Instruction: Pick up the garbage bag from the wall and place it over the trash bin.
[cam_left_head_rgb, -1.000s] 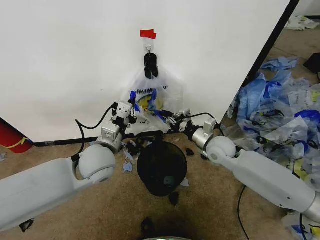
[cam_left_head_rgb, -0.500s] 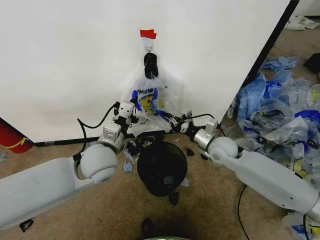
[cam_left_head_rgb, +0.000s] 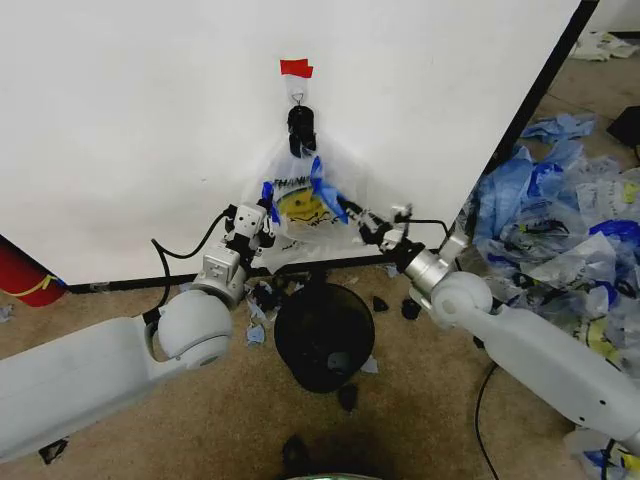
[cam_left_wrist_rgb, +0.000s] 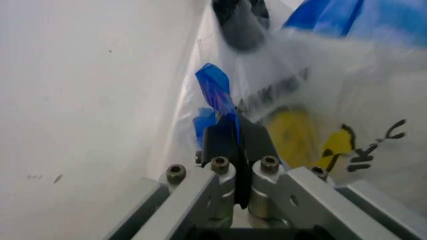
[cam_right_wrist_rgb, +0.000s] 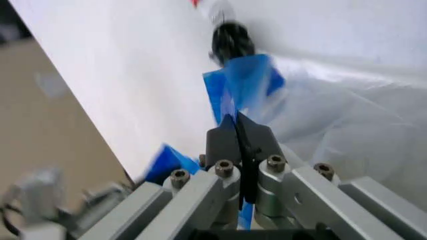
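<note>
The garbage bag (cam_left_head_rgb: 305, 200) hangs on the white wall (cam_left_head_rgb: 130, 130) from a small hook under a red tape strip (cam_left_head_rgb: 296, 68), held there by a black clip (cam_left_head_rgb: 301, 128). Its yellow smiley face and black print face me. My left gripper (cam_left_head_rgb: 265, 210) is shut on the bag's left blue-edged handle (cam_left_wrist_rgb: 213, 87). My right gripper (cam_left_head_rgb: 352, 214) is shut on the right blue handle (cam_right_wrist_rgb: 240, 85) and holds it out from the wall, so the bag is spread between the two. The black trash bin (cam_left_head_rgb: 323, 335) stands on the carpet just below, between both arms.
A red cylinder (cam_left_head_rgb: 20, 272) stands by the baseboard at the far left. A big pile of loose plastic bags (cam_left_head_rgb: 570, 220) covers the floor on the right past the wall's edge. Black and blue scraps lie on the carpet around the bin.
My right gripper has moved up and to the right with the blue handle in it, pulling the bag wider and higher. The left gripper has stayed near its spot, still gripping.
</note>
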